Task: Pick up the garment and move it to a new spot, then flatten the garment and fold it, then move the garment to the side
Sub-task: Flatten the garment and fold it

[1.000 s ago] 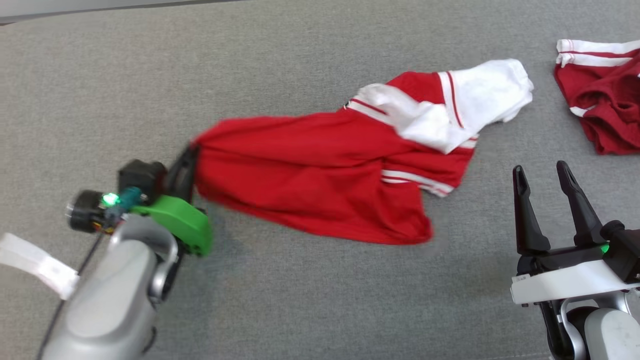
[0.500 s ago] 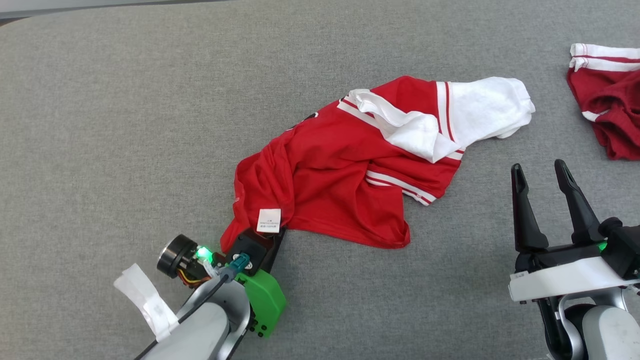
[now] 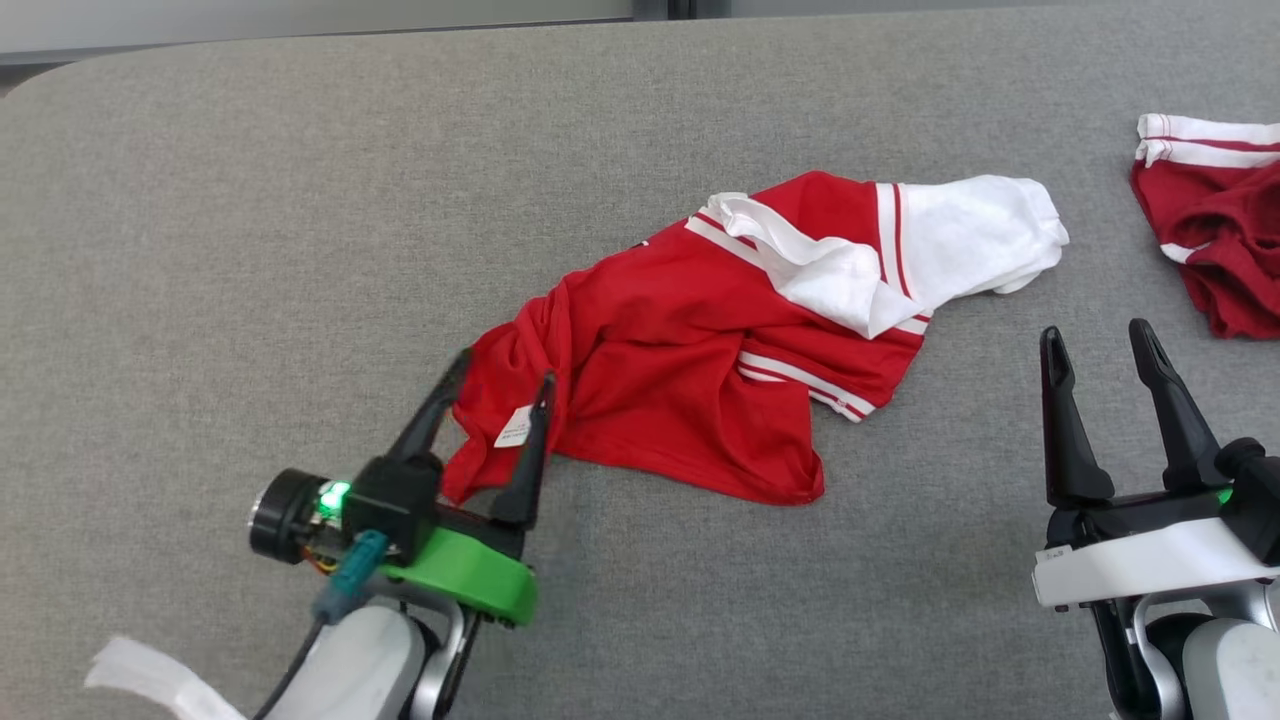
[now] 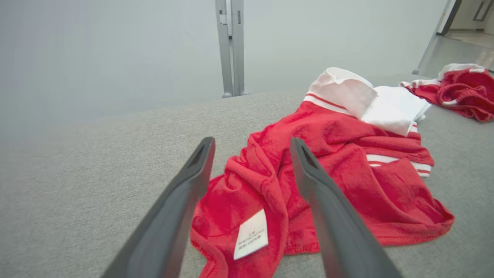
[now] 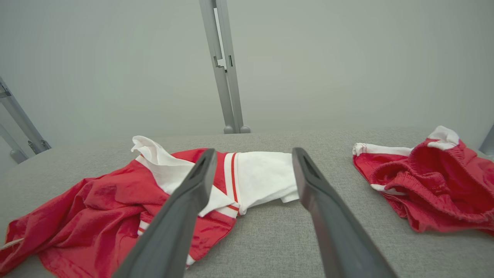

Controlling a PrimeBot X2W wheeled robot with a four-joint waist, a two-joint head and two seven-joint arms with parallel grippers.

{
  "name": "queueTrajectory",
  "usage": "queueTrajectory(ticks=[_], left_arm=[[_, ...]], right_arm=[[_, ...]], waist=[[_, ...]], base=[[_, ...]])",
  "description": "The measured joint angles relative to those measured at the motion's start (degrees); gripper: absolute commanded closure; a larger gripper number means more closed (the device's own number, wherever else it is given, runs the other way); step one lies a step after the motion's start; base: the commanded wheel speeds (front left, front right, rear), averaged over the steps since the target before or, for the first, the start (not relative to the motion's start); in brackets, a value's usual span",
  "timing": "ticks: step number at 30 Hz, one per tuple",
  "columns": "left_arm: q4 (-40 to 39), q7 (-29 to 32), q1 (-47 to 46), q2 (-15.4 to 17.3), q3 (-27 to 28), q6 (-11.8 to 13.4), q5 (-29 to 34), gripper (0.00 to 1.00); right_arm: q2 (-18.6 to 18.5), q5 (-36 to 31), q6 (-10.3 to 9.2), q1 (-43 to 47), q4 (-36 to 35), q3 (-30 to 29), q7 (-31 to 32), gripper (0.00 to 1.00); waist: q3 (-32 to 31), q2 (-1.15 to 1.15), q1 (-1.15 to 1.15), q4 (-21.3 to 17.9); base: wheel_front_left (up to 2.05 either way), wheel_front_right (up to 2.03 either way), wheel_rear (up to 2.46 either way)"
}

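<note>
Left claw (image 3: pixel 505 367): spread wide, its two fingers straddling the red hem corner, with nothing pinched.
White label (image 3: pixel 513 426): on the hem between those fingers, face up.
Garment (image 3: pixel 680 370): a red and white jersey lying crumpled on the grey bench (image 3: pixel 250 200), near the middle.
Long axis: diagonal, from the hem end at the near left to the white sleeve (image 3: pixel 970 240) at the far right.
Right claw (image 3: pixel 1093 331): spread and empty, at the near right, apart from the jersey.
Second red garment (image 3: pixel 1215 240): bunched at the far right edge, well apart.
Change: half a second ago the left claw was pressed together on the hem corner, and it has since let go. A second ago the cloth was drawn out long toward the left, and now it is rumpled at that end.
</note>
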Motion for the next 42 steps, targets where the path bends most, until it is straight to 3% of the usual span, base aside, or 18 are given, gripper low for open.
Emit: queueTrajectory(ticks=[6,12,30,33,38,42], left_arm=[[-4.95,-0.89,4.32,2.69,8.16,3.79,-3.15,0.0],[-6.05,-1.14,7.74,4.52,12.84,4.27,-4.65,0.0],[-7.91,-1.15,10.38,4.69,14.63,3.88,-3.71,0.0],[-6.79,1.77,8.25,4.66,13.0,2.11,-3.85,0.0],[-2.24,13.43,2.56,3.76,8.26,-1.89,-6.2,0.0],[2.18,19.37,-1.03,3.15,6.59,-4.21,-7.84,0.0]], right_arm=[[0.12,-0.43,0.0,1.18,-0.8,0.11,0.98,0.0],[0.19,-0.45,0.0,2.04,-1.0,0.73,1.49,0.0],[0.25,-0.44,0.0,2.82,-1.42,0.66,1.82,0.0],[0.16,-0.43,0.0,2.76,-1.44,0.87,2.0,0.0],[-0.12,-0.35,0.0,2.31,-1.19,1.54,2.18,0.0],[-0.1,0.09,0.0,1.4,-0.4,2.14,1.9,0.0]], waist=[[-1.76,0.0,0.0,0.43],[-3.22,0.0,0.0,0.49],[-3.91,0.0,0.0,0.4],[-3.35,0.0,0.0,0.46],[-1.94,0.0,0.0,0.5],[-0.78,0.0,0.0,-0.02]], base=[[0.0,0.0,0.0],[0.0,0.0,0.0],[0.0,0.0,0.0],[0.0,0.0,0.0],[0.0,0.0,0.0],[0.0,0.0,0.0]])
